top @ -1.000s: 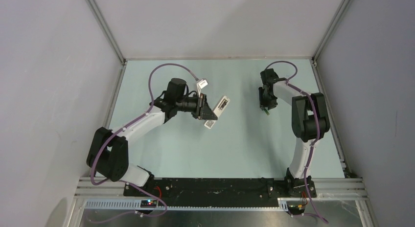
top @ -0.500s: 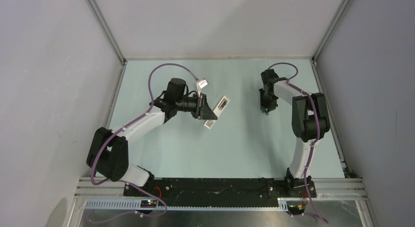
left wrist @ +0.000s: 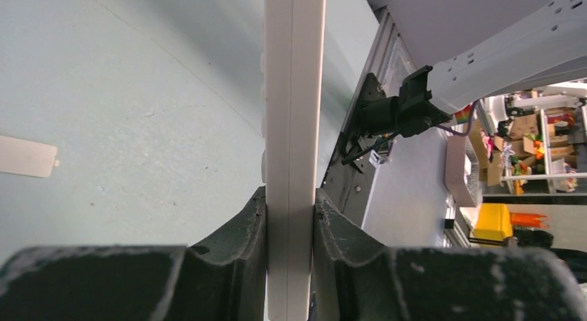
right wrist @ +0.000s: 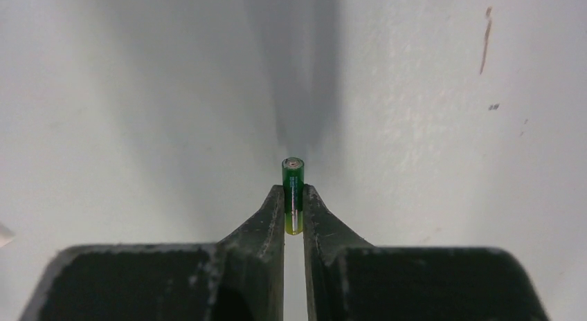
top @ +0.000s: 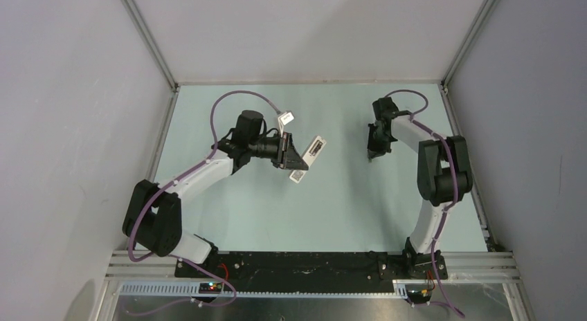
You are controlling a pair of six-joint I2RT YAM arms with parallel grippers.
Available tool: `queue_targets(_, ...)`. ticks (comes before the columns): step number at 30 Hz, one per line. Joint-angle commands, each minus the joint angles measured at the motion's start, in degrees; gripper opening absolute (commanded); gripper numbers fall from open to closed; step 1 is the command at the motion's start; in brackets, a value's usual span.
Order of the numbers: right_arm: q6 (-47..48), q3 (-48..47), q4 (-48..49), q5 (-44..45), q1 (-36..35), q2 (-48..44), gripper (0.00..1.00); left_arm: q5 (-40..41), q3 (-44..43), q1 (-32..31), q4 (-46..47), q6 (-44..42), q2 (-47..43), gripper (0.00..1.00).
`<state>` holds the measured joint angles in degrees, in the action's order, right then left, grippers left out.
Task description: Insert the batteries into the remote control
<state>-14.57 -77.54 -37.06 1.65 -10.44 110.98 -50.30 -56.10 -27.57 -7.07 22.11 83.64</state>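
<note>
Left side: my left gripper (left wrist: 291,205) is clenched on the slim white rectangular remote control (left wrist: 293,93), held edge-on above the pale green counter (top: 332,203).

Right side: my right gripper (right wrist: 293,196) is grasping one small green cylindrical battery (right wrist: 293,172), whose end pokes past the tips, well apart from the remote.

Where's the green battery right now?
The battery is pinched in the right gripper, seen in the right wrist view, over the right side of the table, well apart from the remote held by the left gripper.
</note>
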Motion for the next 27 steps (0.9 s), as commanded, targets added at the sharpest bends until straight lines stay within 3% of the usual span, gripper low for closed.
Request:
queue_targets(1,-8.1,3.9,5.8,-7.6,-1.2,-12.0,0.04,-4.7,-0.1,-0.2,5.1,4.8,0.2,0.00)
queue_targets(5,-13.5,9.0,10.7,-7.2,-5.1,-22.4,0.04,-5.0,1.6,-1.0,12.8,10.3,0.2,0.00)
queue_targets(14,-19.1,11.1,15.8,3.0,-19.5,-39.9,0.02,-2.0,3.0,-3.5,26.2,23.0,2.1,0.00)
queue_targets(27,-22.0,10.6,24.2,10.3,-26.5,-49.6,0.03,-2.4,-2.0,-4.7,34.1,40.2,4.5,0.00)
